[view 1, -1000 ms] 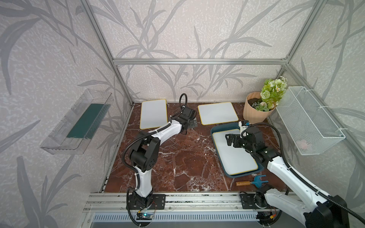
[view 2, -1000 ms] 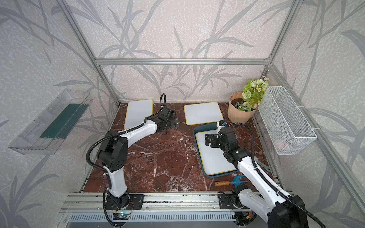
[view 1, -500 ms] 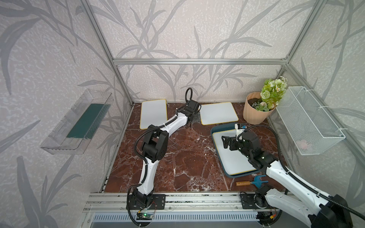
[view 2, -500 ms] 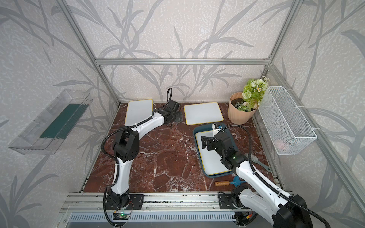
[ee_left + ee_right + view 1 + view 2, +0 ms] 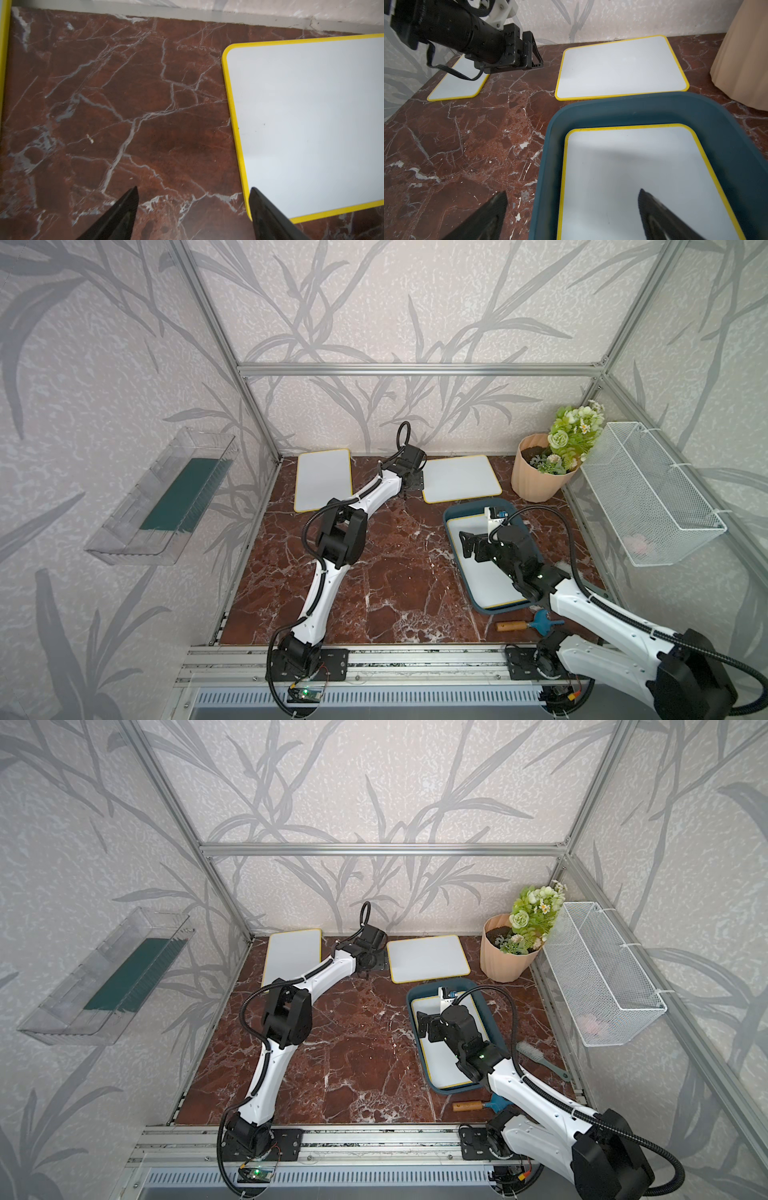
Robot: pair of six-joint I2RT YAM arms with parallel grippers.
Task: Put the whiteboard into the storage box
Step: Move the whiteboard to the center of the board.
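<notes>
A: near?
B: right pincer [image 5: 572,192] spread, backed off above box [image 5: 612,108]; one board [image 5: 633,176] lies inside.
A: far?
B: left pincer [image 5: 193,188] has swung to next board [image 5: 311,124], flat on desk [image 5: 104,104]; spread, narrowing round its corner. Likely pickup.

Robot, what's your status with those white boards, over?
Left gripper open, at the edge of a yellow-rimmed whiteboard on the table. Right gripper open over the teal plastic storage box, second whiteboard inside. Nothing blocking.

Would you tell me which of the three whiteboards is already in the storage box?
The whiteboard beneath the right gripper, framed by the teal storage box; the other two whiteboards lie on bare marble.
</notes>
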